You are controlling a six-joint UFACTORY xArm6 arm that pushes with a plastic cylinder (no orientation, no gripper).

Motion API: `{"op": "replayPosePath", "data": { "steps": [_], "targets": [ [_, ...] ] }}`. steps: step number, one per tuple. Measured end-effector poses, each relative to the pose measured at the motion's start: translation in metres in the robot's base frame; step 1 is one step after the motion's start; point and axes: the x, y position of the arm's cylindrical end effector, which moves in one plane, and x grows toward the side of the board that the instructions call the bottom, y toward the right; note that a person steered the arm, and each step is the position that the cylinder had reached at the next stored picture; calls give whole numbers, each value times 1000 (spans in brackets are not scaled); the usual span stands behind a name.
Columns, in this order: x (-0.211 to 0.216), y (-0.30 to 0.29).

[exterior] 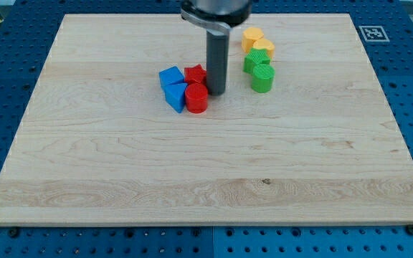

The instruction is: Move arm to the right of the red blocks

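Two red blocks sit left of the board's middle: a red cylinder in front and a red star-like block just behind it. My rod comes down from the view's top, and my tip rests on the board just to the right of both red blocks, close to or touching them. Two blue blocks, a cube and a wedge-like piece, press against the red ones on their left.
To the right of my tip stand two green blocks and behind them two yellow blocks. The wooden board lies on a blue perforated table; a fiducial marker sits off its top right corner.
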Motion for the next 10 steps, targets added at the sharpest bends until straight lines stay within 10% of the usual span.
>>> {"op": "replayPosePath", "data": {
  "steps": [3,6,10],
  "targets": [
    [-97,-22],
    [-79,-71],
    [-21,22]
  ]
}}
